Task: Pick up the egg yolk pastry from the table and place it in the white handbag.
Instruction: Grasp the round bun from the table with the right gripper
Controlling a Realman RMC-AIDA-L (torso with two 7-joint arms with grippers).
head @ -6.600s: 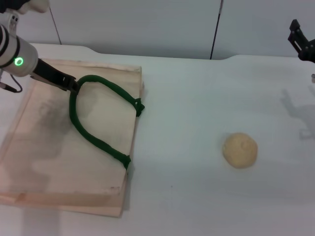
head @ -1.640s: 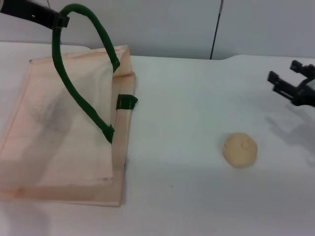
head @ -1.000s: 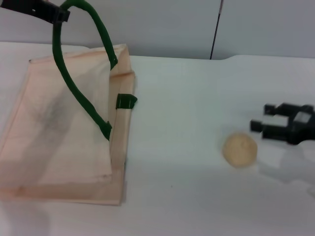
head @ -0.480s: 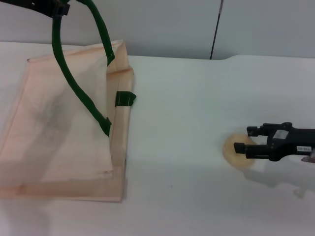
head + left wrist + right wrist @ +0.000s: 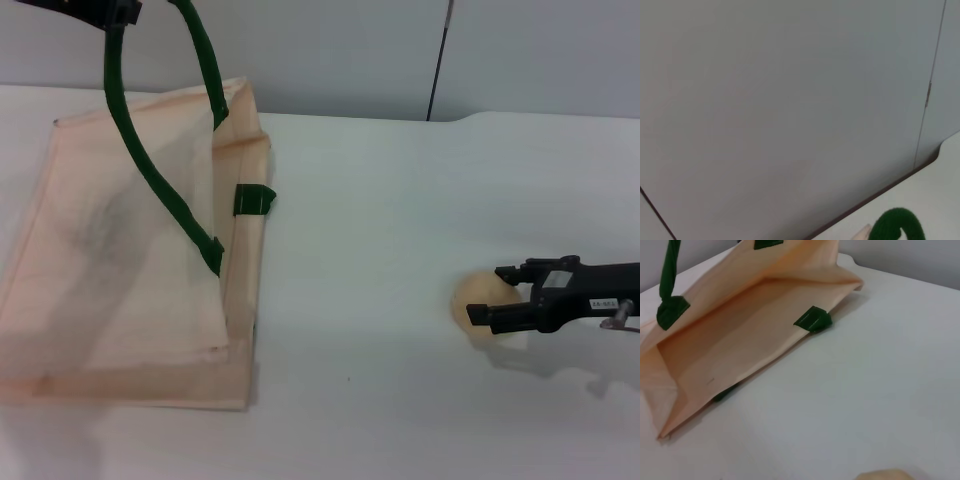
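The egg yolk pastry (image 5: 466,296), a small round tan ball, sits on the white table at the right. My right gripper (image 5: 488,294) is open, with its black fingers on either side of the pastry at table height. The pastry's top edge shows in the right wrist view (image 5: 884,475). The white handbag (image 5: 120,270) lies at the left. My left gripper (image 5: 118,14) is shut on its green rope handle (image 5: 150,170) and holds it up, so the bag's mouth (image 5: 740,335) gapes toward the pastry. The handle's tip shows in the left wrist view (image 5: 897,226).
The white table (image 5: 380,200) stretches between bag and pastry. A grey wall with a dark vertical seam (image 5: 438,60) stands behind the table. A green handle tab (image 5: 254,200) sits on the bag's lower rim.
My right gripper has come down from the right and moved in around the pastry. My left gripper has raised the handle, and the bag's mouth has opened.
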